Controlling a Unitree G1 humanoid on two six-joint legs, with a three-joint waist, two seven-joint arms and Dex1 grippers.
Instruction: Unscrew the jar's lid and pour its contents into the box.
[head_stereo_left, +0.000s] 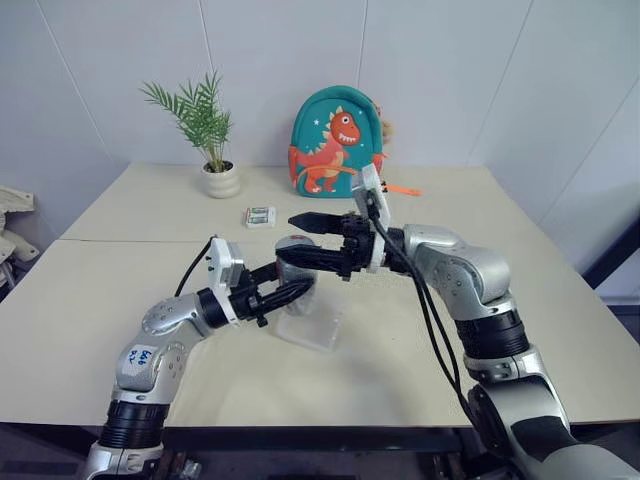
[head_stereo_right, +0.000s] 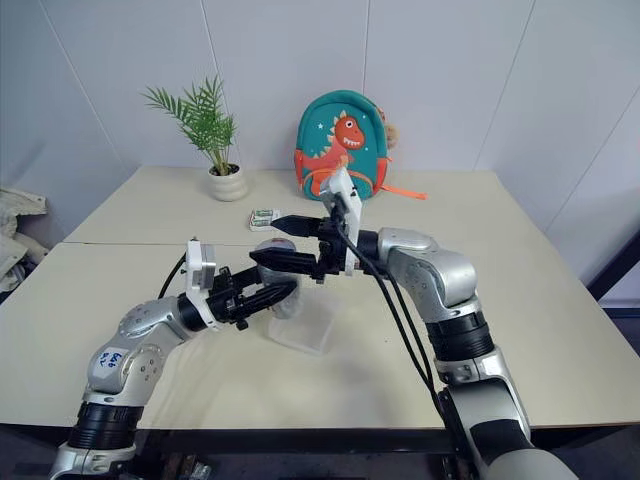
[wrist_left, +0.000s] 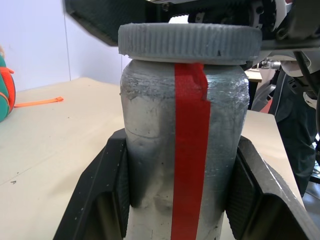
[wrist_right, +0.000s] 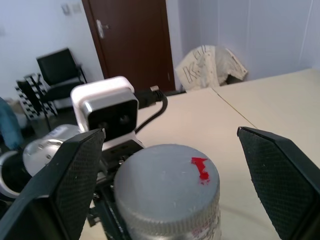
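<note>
The jar (wrist_left: 182, 150) was held above the table (head_stereo_left: 120, 300), clamped upright in the left gripper (head_stereo_left: 290, 290), its lid (wrist_left: 190, 42) still on. The left wrist view revealed a red tape strip down its silvery side; the right wrist view showed a red smear on the lid top. The right gripper (head_stereo_left: 300, 240) straddled the lid with both fingers spread wide, not touching. One clear box (head_stereo_left: 310, 325) sat just below. Behind stood one small packet (head_stereo_left: 260, 216), writing unreadable, one potted plant (head_stereo_left: 205, 130) and one dinosaur backpack (head_stereo_left: 335, 140).

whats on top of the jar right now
The lid sits on the jar, a red mark on its top. The open right gripper straddles it without touching. The silvery wall hides whatever is inside.
</note>
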